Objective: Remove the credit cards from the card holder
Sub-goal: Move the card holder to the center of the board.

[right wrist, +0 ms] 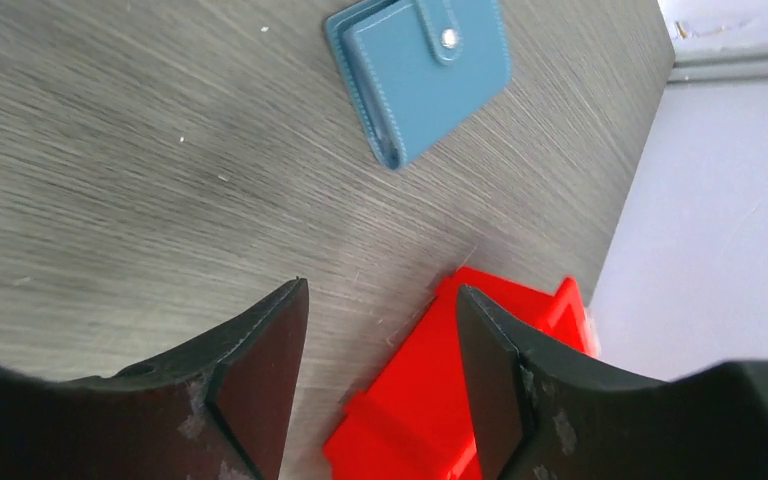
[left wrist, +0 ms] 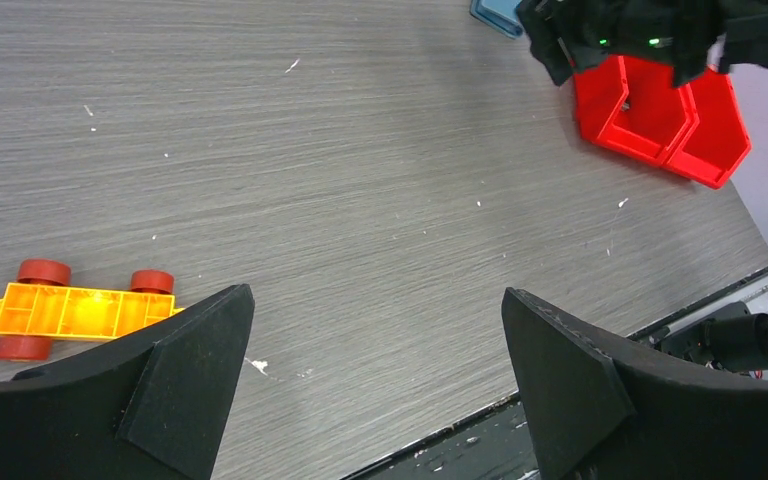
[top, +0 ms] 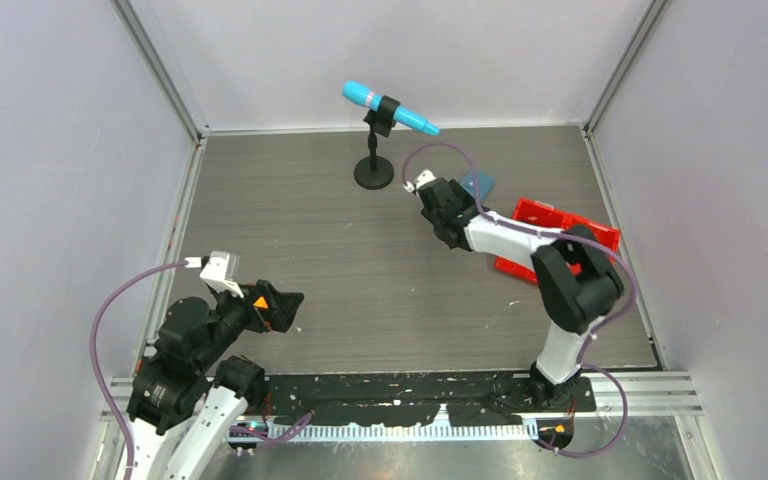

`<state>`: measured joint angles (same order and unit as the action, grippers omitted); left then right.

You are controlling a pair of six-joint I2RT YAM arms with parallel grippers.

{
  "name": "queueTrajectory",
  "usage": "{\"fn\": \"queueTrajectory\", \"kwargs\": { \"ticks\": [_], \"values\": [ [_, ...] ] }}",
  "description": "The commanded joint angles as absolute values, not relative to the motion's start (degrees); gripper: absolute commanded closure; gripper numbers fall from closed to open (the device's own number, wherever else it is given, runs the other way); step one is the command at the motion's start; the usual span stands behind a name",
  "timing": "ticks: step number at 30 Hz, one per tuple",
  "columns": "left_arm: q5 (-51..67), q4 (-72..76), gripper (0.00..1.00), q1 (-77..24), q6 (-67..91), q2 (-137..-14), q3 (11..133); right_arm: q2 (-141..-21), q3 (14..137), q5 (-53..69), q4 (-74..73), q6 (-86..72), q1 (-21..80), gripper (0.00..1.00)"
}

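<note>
The card holder (right wrist: 420,65) is a teal-blue wallet lying flat on the table, snapped shut, so the credit cards are hidden. It shows in the top view (top: 478,183) at the back right and as a corner in the left wrist view (left wrist: 495,12). My right gripper (right wrist: 380,292) is open and empty, hovering short of the wallet, with the wallet ahead of its fingertips; in the top view the gripper (top: 452,202) sits just left of the wallet. My left gripper (left wrist: 375,295) is open and empty, high over the near left of the table (top: 282,305).
A red two-compartment bin (top: 560,235) stands right of the wallet, close under the right gripper (right wrist: 430,400). A blue microphone on a black stand (top: 375,150) stands at the back centre. An orange toy chassis with red wheels (left wrist: 75,310) lies beside the left finger.
</note>
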<state>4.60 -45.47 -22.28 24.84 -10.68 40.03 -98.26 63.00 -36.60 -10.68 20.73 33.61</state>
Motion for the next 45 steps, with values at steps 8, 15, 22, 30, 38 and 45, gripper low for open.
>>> {"fn": "queueTrajectory", "kwargs": {
  "ticks": [8,15,22,30,38,45],
  "values": [
    [6.76,-43.9,0.01,-22.46,23.47,-13.61,41.23,-114.29,74.87,-40.39,-4.41,39.68,30.0,0.38],
    [6.17,-43.95,0.01,-22.45,23.55,-13.33,41.27,-118.49,76.88,-40.89,-2.33,42.69,28.25,0.41],
    [5.63,-44.3,0.01,-22.44,23.63,-13.75,41.48,-121.05,77.77,-40.82,-0.22,44.96,27.69,0.45],
    [5.76,-44.43,0.01,-22.44,23.82,-15.09,41.57,-122.94,78.28,-40.87,1.74,46.85,27.28,0.6],
    [5.71,-44.55,0.01,-22.46,23.91,-15.62,41.66,-120.37,77.81,-40.59,0.73,46.74,27.48,0.94],
    [5.17,-44.67,0.01,-22.44,23.99,-15.77,41.74,-113.87,74.31,-35.25,-4.33,44.68,31.84,0.95]
  ]
}}
